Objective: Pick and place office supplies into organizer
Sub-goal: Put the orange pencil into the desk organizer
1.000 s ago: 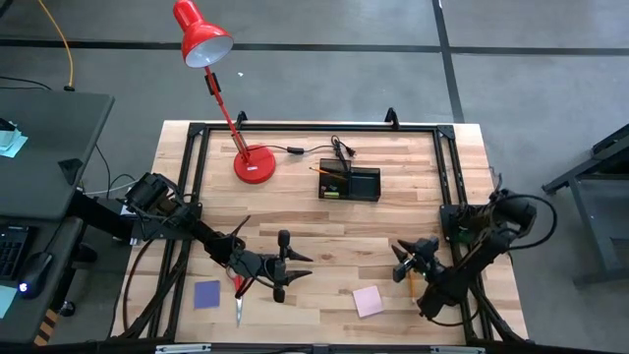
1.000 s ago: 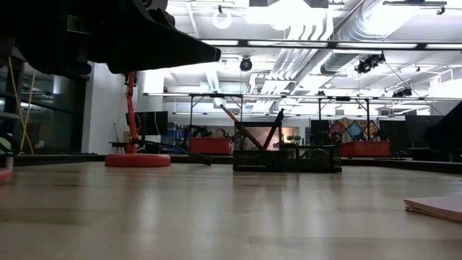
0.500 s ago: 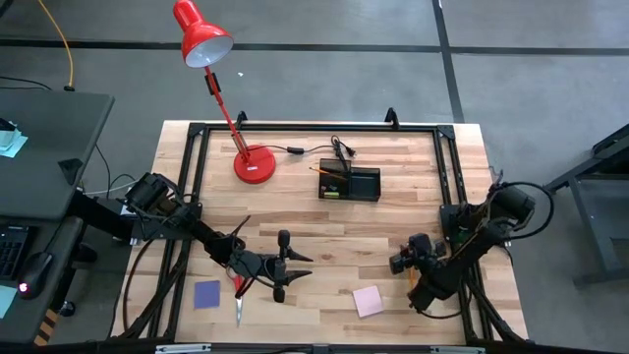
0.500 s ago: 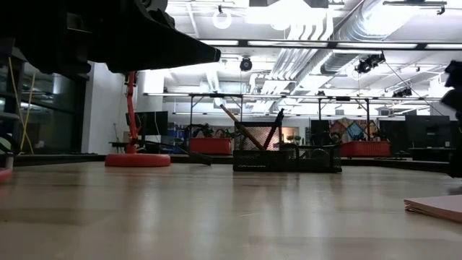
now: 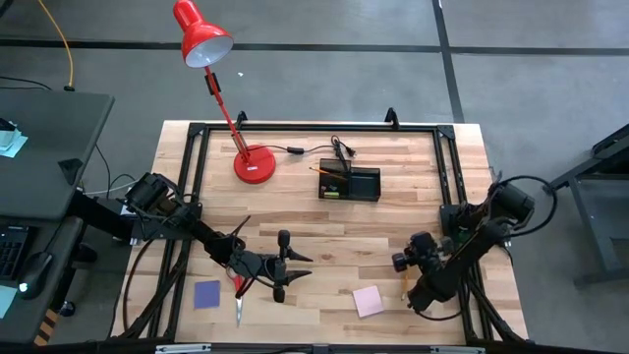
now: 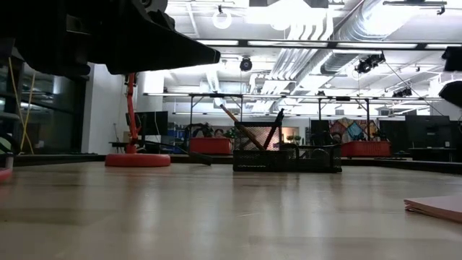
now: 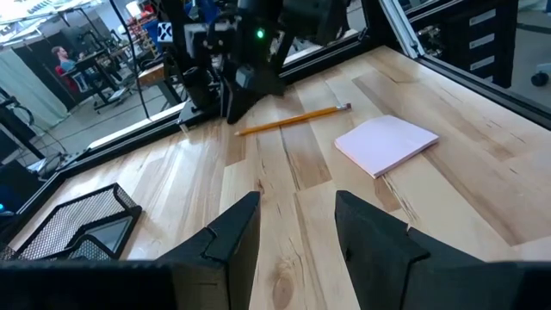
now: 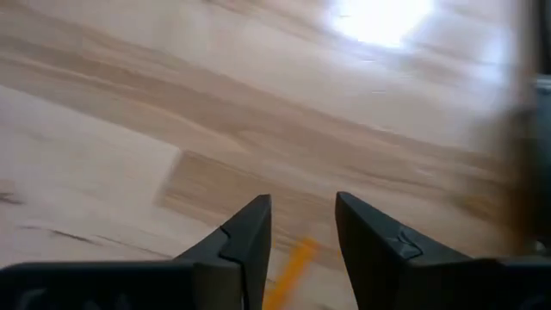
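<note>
Tabletop [image 5: 324,221]: a pale wooden surface inside a black frame, seen from straight above, with one dark arm reaching in from each side.
Organizer [image 5: 350,184]: a small black tray with two compartments, near the middle of the far edge; a pen and a pencil lean out of its left compartment.
Lamp [image 5: 254,163]: red, its round base just left of the organizer near the far edge, its shade hanging out past the far left corner.
Left gripper [image 5: 279,266]: toward the near edge, left of centre; its two fingers stand apart with only bare wood between them, holding nothing.
Scissors [image 5: 238,298]: red-handled, lying flat just beside the left gripper on its left, blades pointing to the near edge.
Blue pad [image 5: 207,294]: a square blue-purple pad lying flat near the near left corner, left of the scissors.
Pink pad [image 5: 368,301]: a square sticky pad lying flat close to the near edge, right of centre, between the two grippers.
Right gripper [image 5: 405,262]: near the right edge, toward the near right corner, just right of the pink pad; fingers apart and empty.
Pencil [image 7: 293,120]: orange-yellow, lying flat on the wood under the right gripper, beside the pink pad; its end shows between the right gripper's fingers, untouched.
</note>
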Robot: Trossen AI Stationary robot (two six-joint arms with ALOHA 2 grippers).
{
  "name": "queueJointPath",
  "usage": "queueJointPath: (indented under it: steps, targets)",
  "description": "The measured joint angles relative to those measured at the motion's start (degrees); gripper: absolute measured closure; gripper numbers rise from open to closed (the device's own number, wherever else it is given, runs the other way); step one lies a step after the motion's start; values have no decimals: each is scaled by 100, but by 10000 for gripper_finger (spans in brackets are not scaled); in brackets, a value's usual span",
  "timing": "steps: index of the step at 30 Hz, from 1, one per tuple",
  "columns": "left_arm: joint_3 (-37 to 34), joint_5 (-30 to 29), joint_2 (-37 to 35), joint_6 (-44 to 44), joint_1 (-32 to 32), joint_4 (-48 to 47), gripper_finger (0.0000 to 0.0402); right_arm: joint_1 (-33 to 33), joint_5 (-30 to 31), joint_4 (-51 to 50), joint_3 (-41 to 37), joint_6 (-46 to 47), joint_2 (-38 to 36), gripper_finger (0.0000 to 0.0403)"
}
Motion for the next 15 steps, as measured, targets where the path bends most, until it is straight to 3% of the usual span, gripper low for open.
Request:
queueJointPath:
  steps: [3,6,15]
  targets:
    - [0,0,0,2,0,1,259,0,-467,-410,425,81,0,281]
    - [0,-1,0,9,0,0,259,2,-455,-143,666,57,-2,281]
    - [0,5,0,-25,-1,-2,259,42,-952,455,523,45,0,281]
